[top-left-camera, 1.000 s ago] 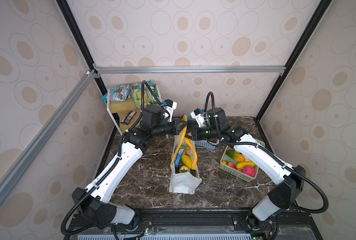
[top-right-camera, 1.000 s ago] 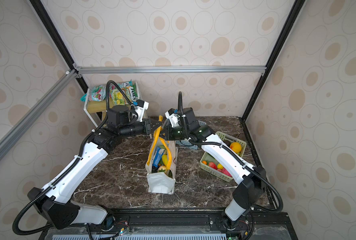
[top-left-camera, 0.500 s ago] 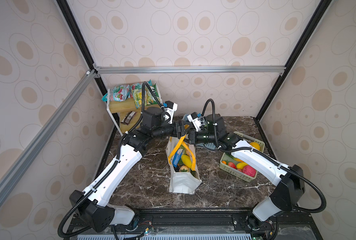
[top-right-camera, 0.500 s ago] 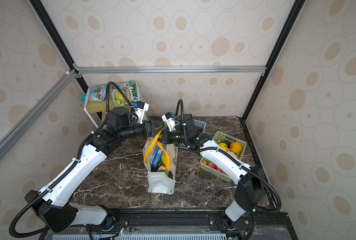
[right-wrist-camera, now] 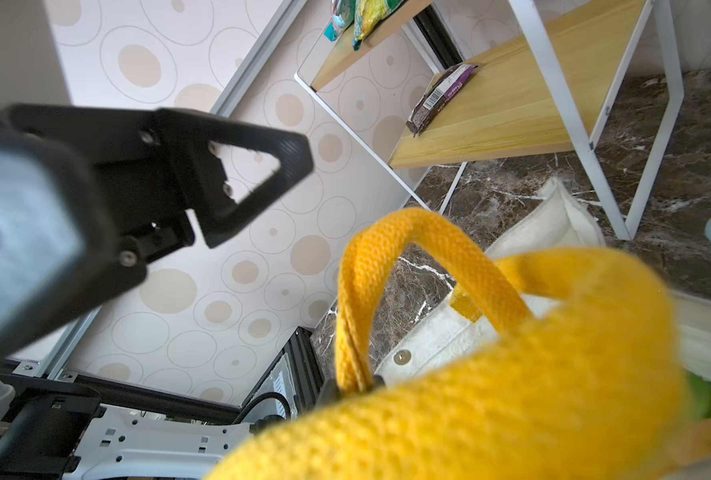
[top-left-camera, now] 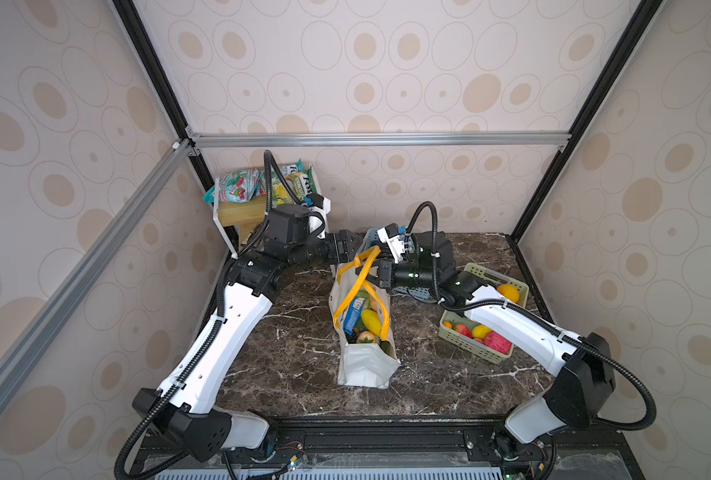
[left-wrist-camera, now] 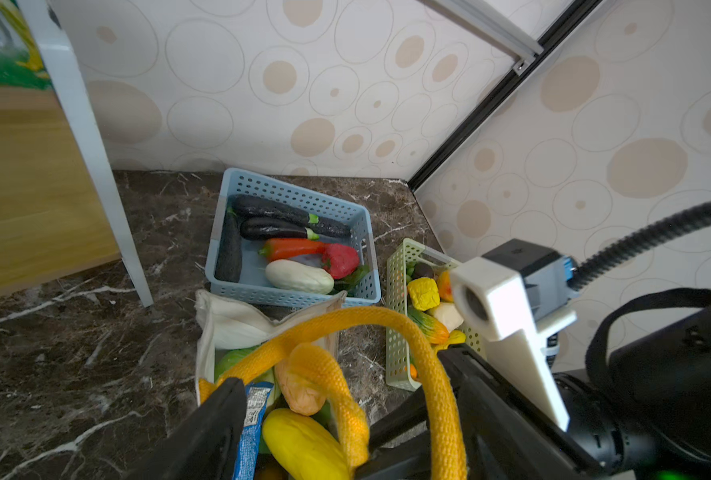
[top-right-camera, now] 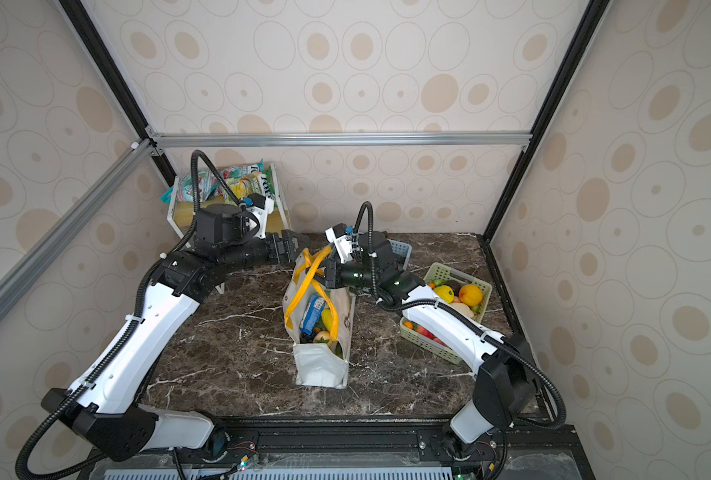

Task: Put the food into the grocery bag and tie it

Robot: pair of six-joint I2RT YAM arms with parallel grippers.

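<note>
bag [top-left-camera: 364, 365] stood at centre of both top views, food [top-left-camera: 370, 319] seen inside | left gripper [top-left-camera: 355, 249] placed just above centre, jaws spread wide, nothing gripped | right gripper [top-left-camera: 375, 277] beside it, clamped on yellow handle [top-left-camera: 365, 266]

Bright, even light; blurred wrist-view foregrounds

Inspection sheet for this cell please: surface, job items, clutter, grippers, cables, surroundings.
Surface: dark marble table, no spills seen.
Job's things: grocery bag upright mid-table, food inside; yellow handles raised.
Clutter: blue basket and green basket hold more toy produce; shelf rack with snack packets, back left.
Grippers: left gripper fingers open beside the handles; right gripper shut on them.
Cables: black conduits loop off both arms.
Surroundings: patterned walls, aluminium frame.
</note>
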